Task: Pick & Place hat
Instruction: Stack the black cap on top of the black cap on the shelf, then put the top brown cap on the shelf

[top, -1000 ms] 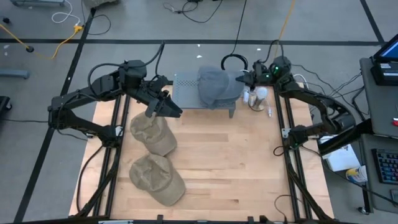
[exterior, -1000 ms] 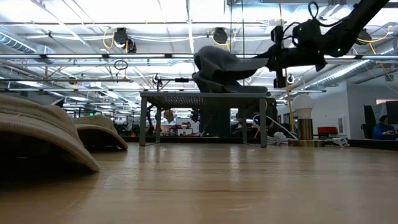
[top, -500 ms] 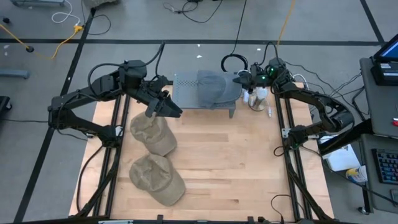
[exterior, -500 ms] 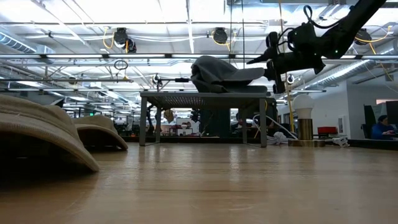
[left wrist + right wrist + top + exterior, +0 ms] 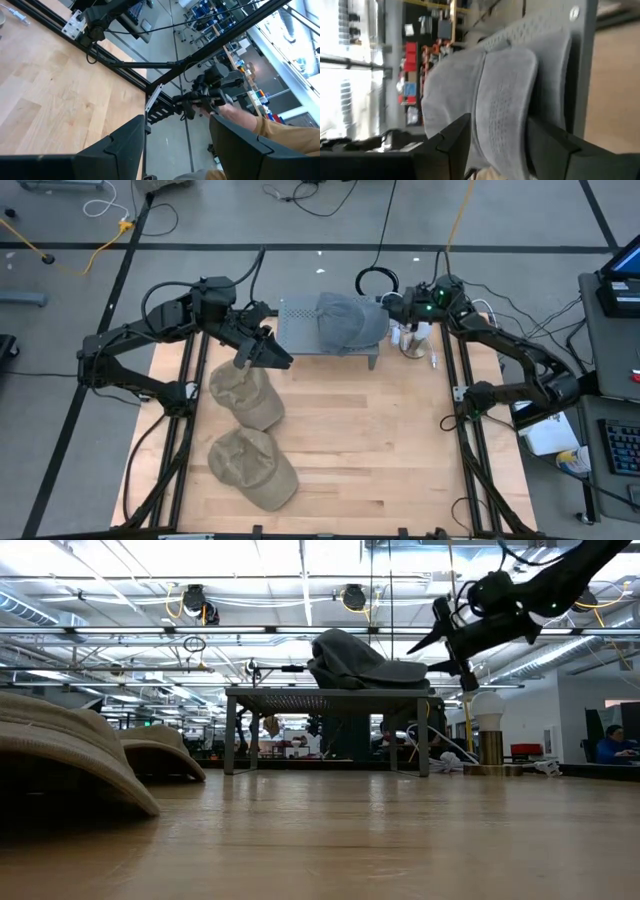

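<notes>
A grey hat (image 5: pixel 350 320) lies on a grey perforated stand (image 5: pixel 295 325) at the table's far middle, crown up and brim toward the right. My right gripper (image 5: pixel 392 303) is open at the brim's end. In the right wrist view its fingers (image 5: pixel 455 145) stand on either side of the brim (image 5: pixel 505 100) with a gap. Two tan hats (image 5: pixel 247 395) (image 5: pixel 252 468) rest on the wood at the left. My left gripper (image 5: pixel 275 355) hangs open and empty above the farther tan hat.
A lamp with a white bulb and small items (image 5: pixel 412 335) stand just right of the stand, and a small white thing lies beside them. The table's middle and right are bare wood (image 5: pixel 380 440). A person's hand (image 5: pixel 250 120) shows beyond the table in the left wrist view.
My right gripper has opened and let go of the grey hat's brim, tipping its fingers downward. The hat's brim side, held raised before, has settled onto the stand, and the hat now lies flat there.
</notes>
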